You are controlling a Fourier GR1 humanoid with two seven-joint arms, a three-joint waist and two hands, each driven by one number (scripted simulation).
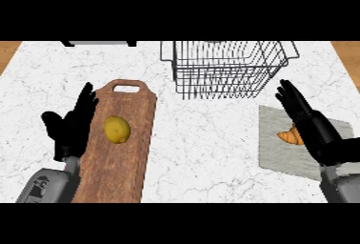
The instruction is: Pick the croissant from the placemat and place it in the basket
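I have the white marble surface (211,143) below me, with a long wooden cutting board (119,147) at left carrying a lemon (117,129). The wire basket (228,66) stands at the far side, ahead of the grey placemat (281,152). My left hand (70,126) rests open beside the board. My right hand (302,114) hovers over the placemat, fingers straight, holding nothing. The croissant (288,137) lies on the placemat, partly hidden under that hand. I'd lower straight down, wrap its middle, then lift clear before heading for the basket.
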